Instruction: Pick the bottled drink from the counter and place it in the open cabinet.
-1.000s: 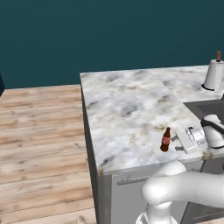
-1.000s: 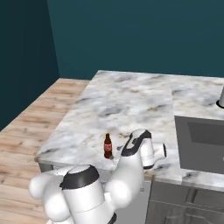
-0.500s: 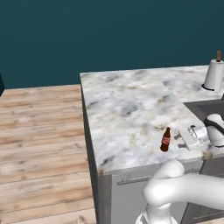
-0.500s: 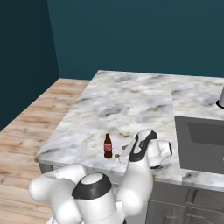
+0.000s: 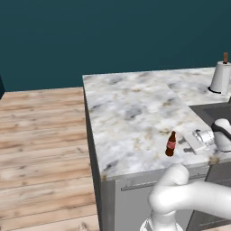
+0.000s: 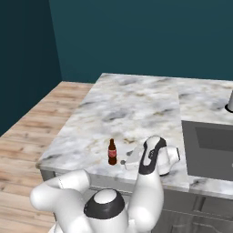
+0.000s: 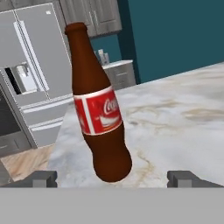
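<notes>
Item: bottled drink point(image 5: 170, 144), brown glass cola bottle with a red label and narrow neck. Location: upright on the marbled worktop point(image 5: 131, 108), close to its front edge and near the front corner.

Hand point(image 7: 113, 177): spread wide, holding nothing. It lies low over the worktop, level with the bottle's lower body and just beside it on the sink side. In the hand view the two fingertips point(image 7: 41, 178) stand either side of the bottle's base, but the bottle is beyond them, not yet between the pads. No contact is visible.

Progress: early. The approach looks nearly finished. The grasp, the lift, the carry and the placing in the cabinet all remain. The open cabinet cannot be picked out in these views.

Edges near the bottle:
- The worktop's front edge is close on the robot's side; a push toward it could tip the bottle off.
- The side edge, over the wooden floor point(image 5: 40, 140), lies beyond the bottle on the far side from the hand, with some bare stone between.
- The dark sink basin point(image 6: 211, 150) lies behind the hand, apart from the bottle.

Open room: bare stone stretches away from the bottle toward the teal wall. The paper-towel roll point(image 5: 221, 76) stands well apart at the far back, so a straight lift looks unobstructed.
</notes>
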